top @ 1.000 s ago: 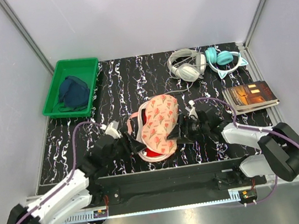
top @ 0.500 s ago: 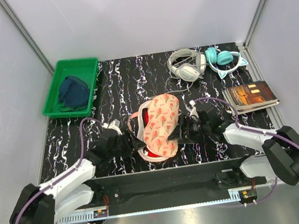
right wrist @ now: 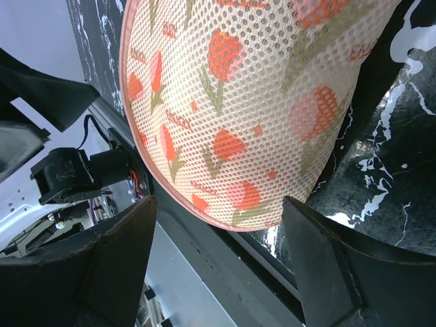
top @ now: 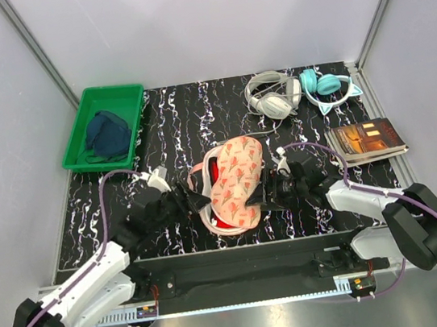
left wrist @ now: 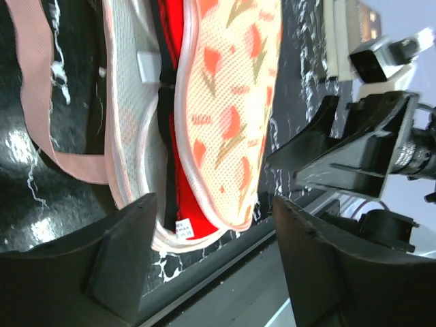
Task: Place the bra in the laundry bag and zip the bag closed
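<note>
The laundry bag (top: 238, 177), a peach pouch with a red-and-green print, lies mid-table with its top flap resting part-open. The red bra (top: 226, 226) sits inside, showing along the left and near edges. In the left wrist view the bra (left wrist: 184, 177) lies between the white mesh lining (left wrist: 129, 88) and the printed flap (left wrist: 231, 102), and the pink strap loop (left wrist: 41, 109) trails off to the left. My left gripper (top: 194, 202) stands open at the bag's left edge (left wrist: 211, 228), holding nothing. Open too, my right gripper (top: 265, 193) frames the bag's right side (right wrist: 218, 228); the mesh flap (right wrist: 252, 102) fills that view.
A green tray (top: 82, 117) holding a dark blue garment (top: 107, 134) stands at the back left. White headphones (top: 270, 95) and teal cat-ear headphones (top: 328, 87) lie at the back right, with a book (top: 367, 140) in front of them. The black front rail (top: 247, 253) runs just below the bag.
My left gripper's jaws have opened wider and its wrist has shifted back. The bag's flap has settled slightly to the right. The right arm has barely moved.
</note>
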You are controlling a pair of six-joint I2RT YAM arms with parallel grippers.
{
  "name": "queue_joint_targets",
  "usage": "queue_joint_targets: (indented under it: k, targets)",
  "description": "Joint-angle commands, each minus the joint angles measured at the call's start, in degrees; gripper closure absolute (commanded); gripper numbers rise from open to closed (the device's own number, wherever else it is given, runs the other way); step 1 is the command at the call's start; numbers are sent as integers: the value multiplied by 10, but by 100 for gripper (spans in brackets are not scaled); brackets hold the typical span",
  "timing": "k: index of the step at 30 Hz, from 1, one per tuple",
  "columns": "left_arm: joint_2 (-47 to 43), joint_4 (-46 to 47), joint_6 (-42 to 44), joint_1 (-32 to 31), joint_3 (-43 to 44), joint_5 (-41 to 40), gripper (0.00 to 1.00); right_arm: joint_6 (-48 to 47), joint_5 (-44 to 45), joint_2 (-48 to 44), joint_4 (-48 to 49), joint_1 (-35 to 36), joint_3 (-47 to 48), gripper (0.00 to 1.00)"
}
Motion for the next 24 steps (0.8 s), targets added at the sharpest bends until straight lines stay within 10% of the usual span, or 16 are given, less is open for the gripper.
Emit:
queue_joint_targets:
  k: [1,15,24]
  targets:
    - [31,8,24,2,35,-12,24,-13,3,6,5,-2,0,18]
    - [223,132,24,3,72,87,56,-14,19,22,-4,-11,-4,18]
    - [191,98,62,31,57,88,100,-22,2,44,-3,-10,5,13]
